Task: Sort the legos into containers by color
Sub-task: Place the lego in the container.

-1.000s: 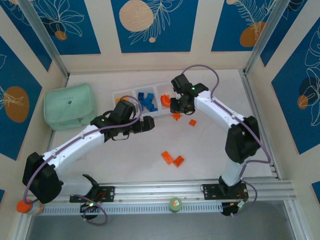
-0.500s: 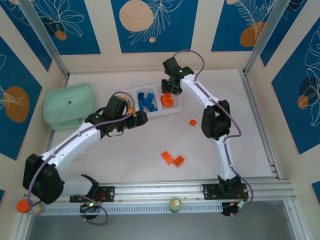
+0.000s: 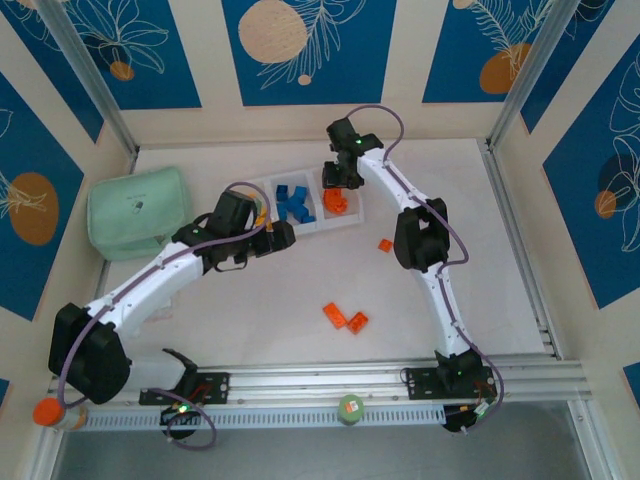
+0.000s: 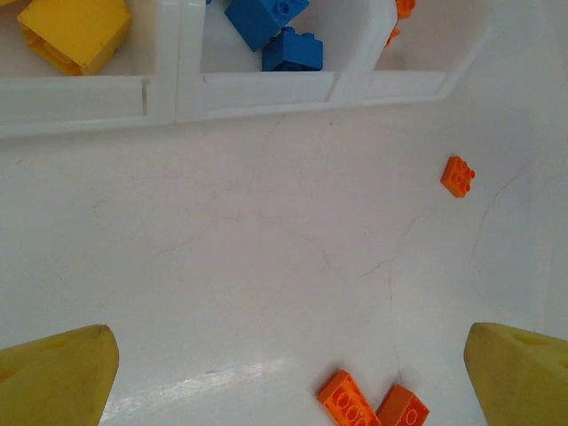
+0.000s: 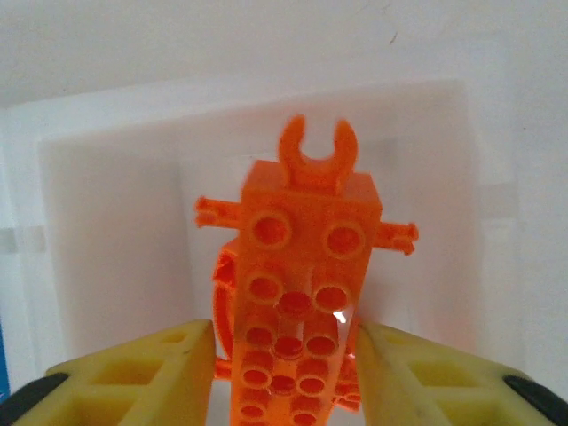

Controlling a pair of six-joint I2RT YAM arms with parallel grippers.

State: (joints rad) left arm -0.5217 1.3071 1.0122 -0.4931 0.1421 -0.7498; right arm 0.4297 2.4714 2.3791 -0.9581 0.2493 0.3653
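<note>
**Sorting nearly done: one piece in hand, three bricks out on the surface**

We find the tray [image 4: 257, 89] already holding sorted colours: a yellow brick [image 4: 71, 31] in the left compartment, blue bricks [image 3: 293, 203] in the middle one, and orange pieces [image 3: 337, 202] in the right one. The right fingers [image 5: 133, 373] pinch an orange studded piece [image 5: 302, 284] directly over that right compartment, so we judge it only a release away from being sorted.

What is left, as far as we can see, is a single orange brick [image 3: 385, 244] near the tray's right end and an orange pair [image 3: 335, 315] lying side by side nearer the arm bases. The left fingers [image 4: 58, 377] are spread wide with nothing between them, above the bare surface [image 3: 250, 300] just in front of the tray.

We have open room around all three loose bricks, and none lies against a wall or the tray. The green pouch [image 3: 140, 212] sits apart, to the tray's left. The tight spot is the tray itself, where both arms come close together.
</note>
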